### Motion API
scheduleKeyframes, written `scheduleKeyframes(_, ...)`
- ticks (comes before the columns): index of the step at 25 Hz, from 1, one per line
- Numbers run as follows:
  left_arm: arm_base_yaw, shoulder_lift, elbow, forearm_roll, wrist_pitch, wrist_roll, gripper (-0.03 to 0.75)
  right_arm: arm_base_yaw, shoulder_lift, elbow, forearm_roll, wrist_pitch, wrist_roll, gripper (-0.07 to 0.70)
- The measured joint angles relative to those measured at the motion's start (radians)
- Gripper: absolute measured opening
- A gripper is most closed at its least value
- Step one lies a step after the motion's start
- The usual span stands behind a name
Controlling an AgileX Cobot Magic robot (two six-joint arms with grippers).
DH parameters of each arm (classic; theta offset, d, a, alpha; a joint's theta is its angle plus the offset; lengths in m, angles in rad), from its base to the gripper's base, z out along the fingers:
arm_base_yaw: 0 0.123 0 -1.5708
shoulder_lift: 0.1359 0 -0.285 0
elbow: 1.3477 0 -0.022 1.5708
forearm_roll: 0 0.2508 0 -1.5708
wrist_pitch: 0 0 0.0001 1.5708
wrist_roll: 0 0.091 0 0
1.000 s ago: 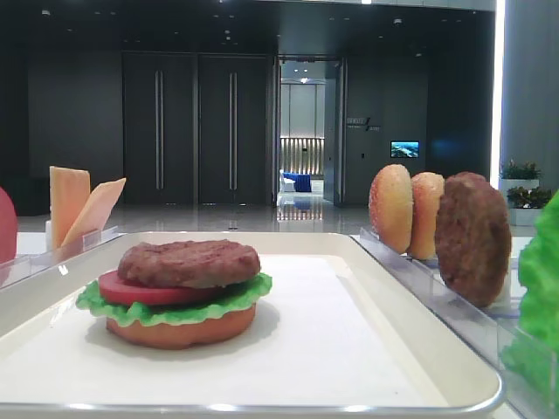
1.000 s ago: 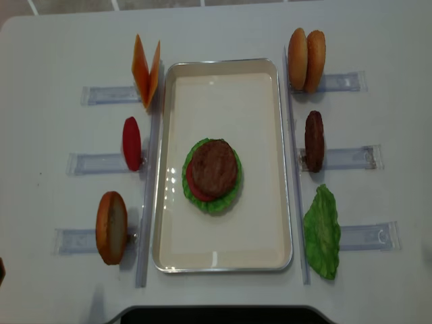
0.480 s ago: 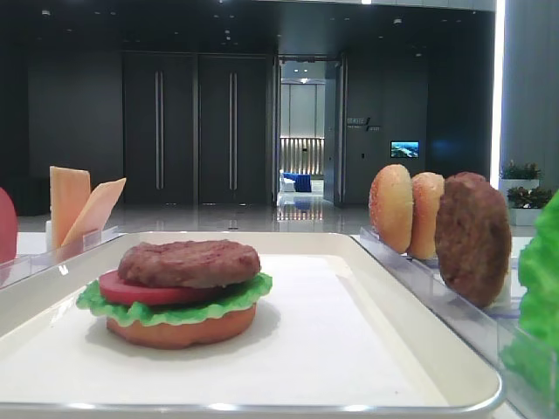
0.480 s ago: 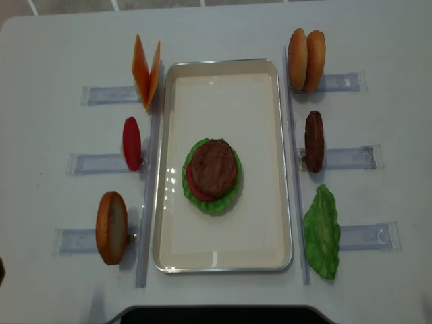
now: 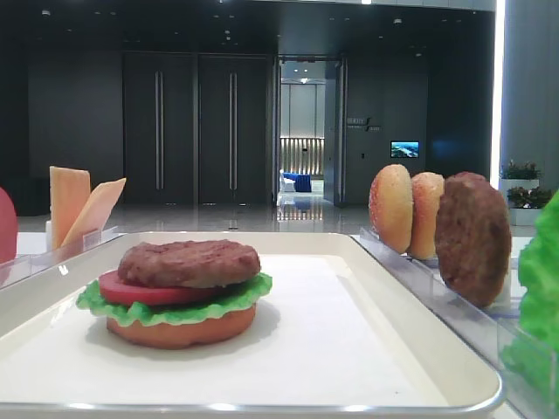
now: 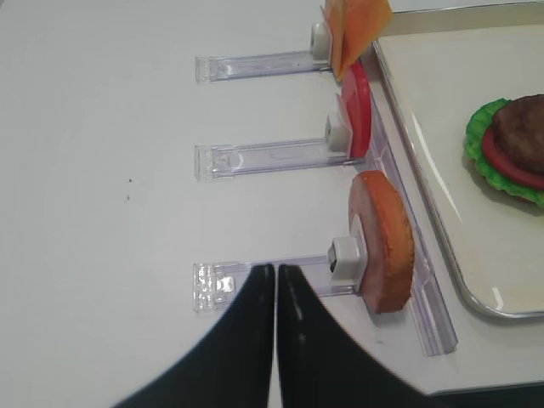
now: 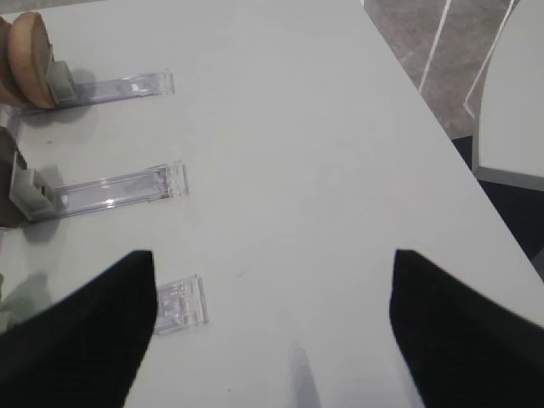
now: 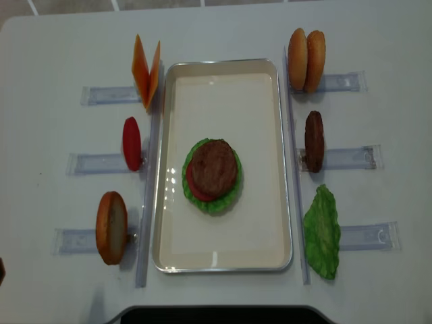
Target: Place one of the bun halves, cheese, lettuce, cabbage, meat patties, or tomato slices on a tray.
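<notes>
Tray [image 8: 223, 253]: cream-white, rimmed, lying lengthwise at the middle of the bench [image 8: 54, 40]. It carries a part-built stack [image 8: 212, 175]: orange-brown bun base, ruffled lettuce, tomato slice, meat patty on top. The stack sits left of the tray's centre line, leaving bare tray around it for further items.

Left holders, clear plastic rails [image 8: 101, 94] with their inner ends by the tray:
- Cheese [image 8: 145, 67]: two slices propped upright in a V.
- Tomato slice [image 8: 131, 143]: one, on edge.
- Bun half [image 8: 111, 227]: one, on edge, crust outward; the flat side is not clearly shown.

Right holders:
- Bun halves [image 8: 306, 59]: two, on edge, touching.
- Meat patty [image 8: 314, 140]: one, on edge.
- Lettuce [image 8: 321, 233]: one leaf, edge-on.

Items stand on edge in the rails, judged so that a narrow pinch from above can take each by its rim without touching its neighbours.

Left tool [image 6: 276, 280]: tips pressed together, holding nothing, above the outer end of the bun rail, off to the side of that bun half [image 6: 382, 242].

Right tool [image 7: 272, 331]: spread wide, empty, over bare bench [image 7: 280, 127] beyond the outer ends of the right rails [image 7: 119, 187].

Status, judged: no item in hand; the next piece is not yet chosen. Cheese and a top bun appear the likely remaining layers.
</notes>
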State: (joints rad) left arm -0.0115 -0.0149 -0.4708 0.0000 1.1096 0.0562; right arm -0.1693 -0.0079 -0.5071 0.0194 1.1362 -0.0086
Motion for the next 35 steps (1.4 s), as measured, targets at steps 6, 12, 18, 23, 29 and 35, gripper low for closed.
scheduleKeyframes(6,0.0,0.0,0.0,0.0,0.0,0.0,-0.001,0.0,0.0,0.0,0.0,0.0,-0.001,0.538)
scheduleKeyframes(12,0.0,0.0,0.0,0.0,0.0,0.0,-0.001,0.0,0.0,0.0,0.0,0.0,-0.001,0.538)
scheduleKeyframes(18,0.0,0.0,0.0,0.0,0.0,0.0,-0.001,0.0,0.0,0.0,0.0,0.0,-0.001,0.538)
scheduleKeyframes(23,0.0,0.0,0.0,0.0,0.0,0.0,-0.001,0.0,0.0,0.0,0.0,0.0,-0.001,0.538)
scheduleKeyframes(29,0.0,0.0,0.0,0.0,0.0,0.0,-0.001,0.0,0.0,0.0,0.0,0.0,-0.002,0.538)
scheduleKeyframes(35,0.0,0.0,0.0,0.0,0.0,0.0,-0.001,0.0,0.0,0.0,0.0,0.0,-0.003,0.538)
